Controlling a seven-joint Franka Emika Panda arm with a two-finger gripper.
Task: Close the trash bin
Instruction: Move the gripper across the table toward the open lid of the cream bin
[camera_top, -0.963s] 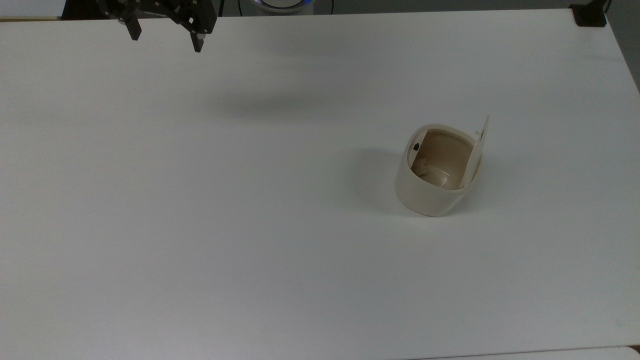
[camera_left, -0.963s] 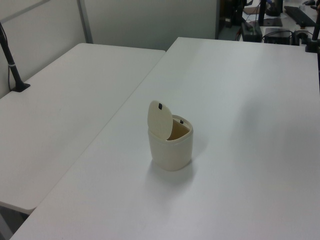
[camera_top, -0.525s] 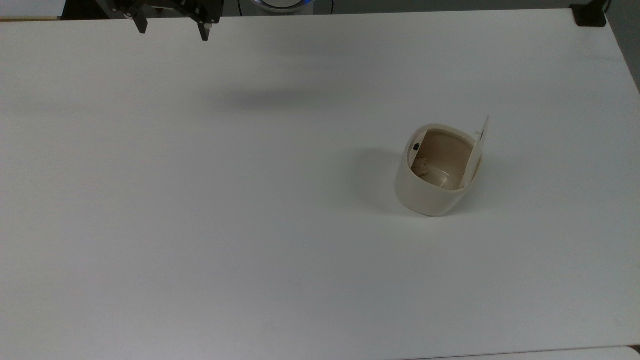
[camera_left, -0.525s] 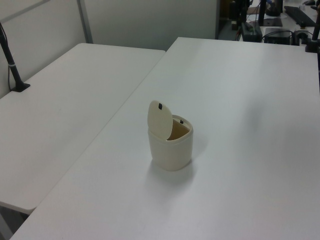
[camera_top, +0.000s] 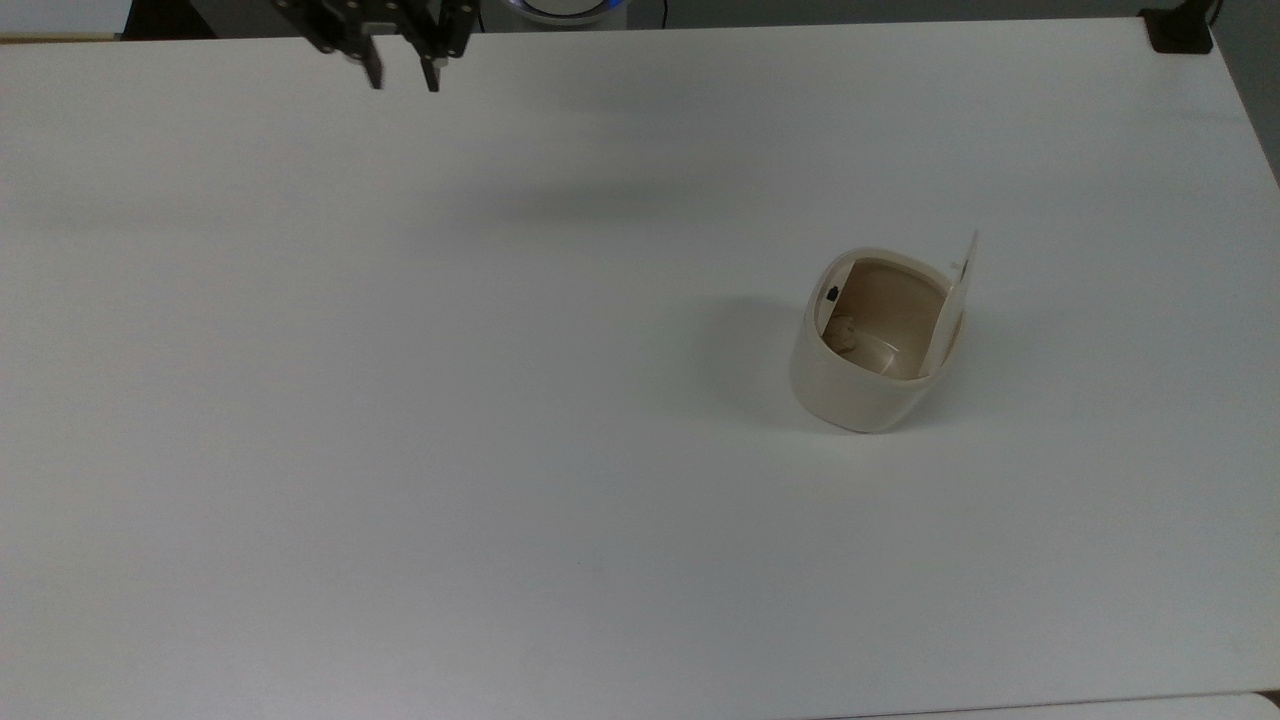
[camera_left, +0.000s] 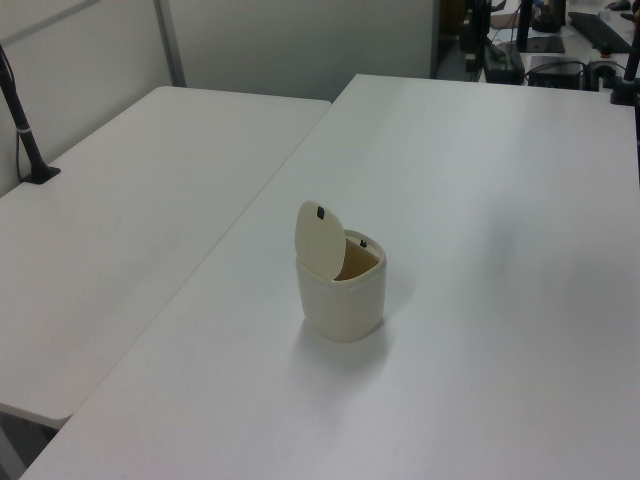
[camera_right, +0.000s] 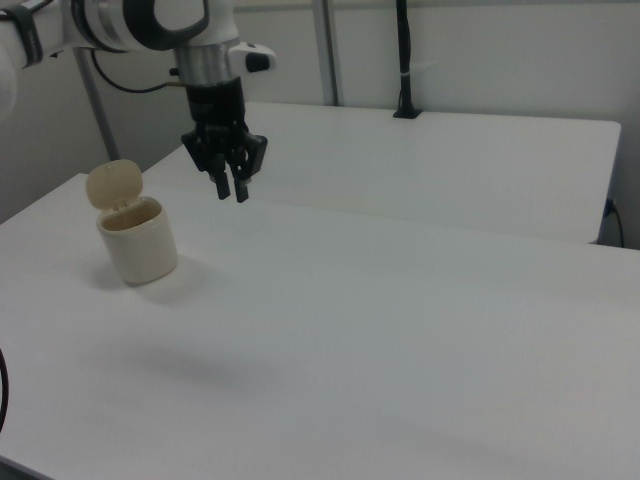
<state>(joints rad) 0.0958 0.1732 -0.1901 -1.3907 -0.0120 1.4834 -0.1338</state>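
Observation:
The trash bin (camera_top: 858, 392) is a small cream-beige tub on the white table (camera_top: 400, 420), right of centre in the top view. Its flat lid (camera_top: 962, 285) stands upright on the hinge, so the mouth is uncovered. A small black button (camera_top: 832, 293) sits at the rim, and a crumpled scrap (camera_top: 843, 336) lies inside. The left view shows the trash bin (camera_left: 345, 300) with its lid (camera_left: 320, 238) raised. My gripper (camera_top: 403, 78) hangs high over the table's far edge, well to the top view's left of the bin, open and holding nothing. In the right view my gripper (camera_right: 231, 192) hovers right of the trash bin (camera_right: 140, 245).
A second white table (camera_left: 120, 230) adjoins on the left view's left. Black clamp posts stand at a table corner (camera_top: 1180, 30) and on the neighbouring table (camera_right: 403, 60). Monitors and cables crowd the far end (camera_left: 540, 40).
My gripper has shifted toward the top view's right along the far edge, and its fingers now show a narrower gap. The bin and its lid have not moved.

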